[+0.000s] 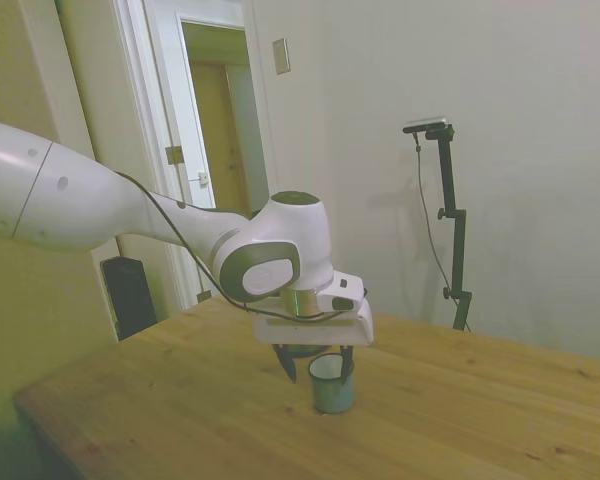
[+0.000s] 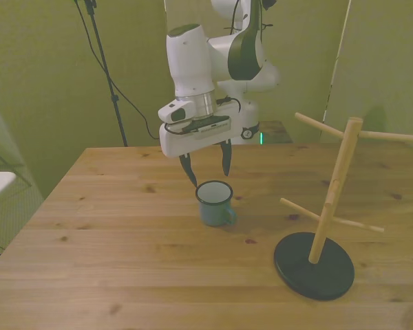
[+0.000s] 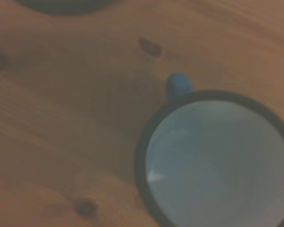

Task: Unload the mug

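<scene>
A blue-grey mug point(image 2: 214, 203) stands upright on a wooden table point(image 2: 110, 227), its handle toward the wooden stand point(image 2: 323, 213) at the front view's right. The gripper point(image 2: 208, 168) hangs just above the mug's rim, fingers apart and holding nothing.

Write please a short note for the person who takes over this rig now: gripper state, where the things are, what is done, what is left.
Gripper: open, empty, just above the mug's far rim.
Mug: upright on the table, handle toward the wooden stand. It hangs on no peg.
Stand: at the front view's right, apart from the mug, pegs bare.
Done: mug appears unloaded and released.
Left: probably only lifting the arm clear.
</scene>
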You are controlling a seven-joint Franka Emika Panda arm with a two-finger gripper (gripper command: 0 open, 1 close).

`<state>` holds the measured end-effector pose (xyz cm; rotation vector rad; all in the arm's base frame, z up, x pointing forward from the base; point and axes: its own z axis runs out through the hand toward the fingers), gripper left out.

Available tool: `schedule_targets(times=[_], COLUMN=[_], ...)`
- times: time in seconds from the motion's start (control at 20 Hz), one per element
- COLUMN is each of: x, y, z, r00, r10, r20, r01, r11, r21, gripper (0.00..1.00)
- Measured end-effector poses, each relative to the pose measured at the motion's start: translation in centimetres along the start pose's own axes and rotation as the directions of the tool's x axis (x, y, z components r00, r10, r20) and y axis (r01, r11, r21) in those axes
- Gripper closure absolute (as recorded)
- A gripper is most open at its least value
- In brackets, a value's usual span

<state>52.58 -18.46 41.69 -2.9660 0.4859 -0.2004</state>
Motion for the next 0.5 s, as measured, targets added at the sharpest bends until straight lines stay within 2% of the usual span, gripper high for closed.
schedule_targets(times=[0.25,0.5], x=[-2.2,-3.3], y=[-1.1,-3.4], z=[1.3,3.1], r00=[0.998,0.995], r10=[-0.055,-0.096], r20=[0.036,0.023], r01=[0.056,0.097], r11=[0.998,0.995], r21=[-0.006,-0.013], gripper=[0.0,0.0])
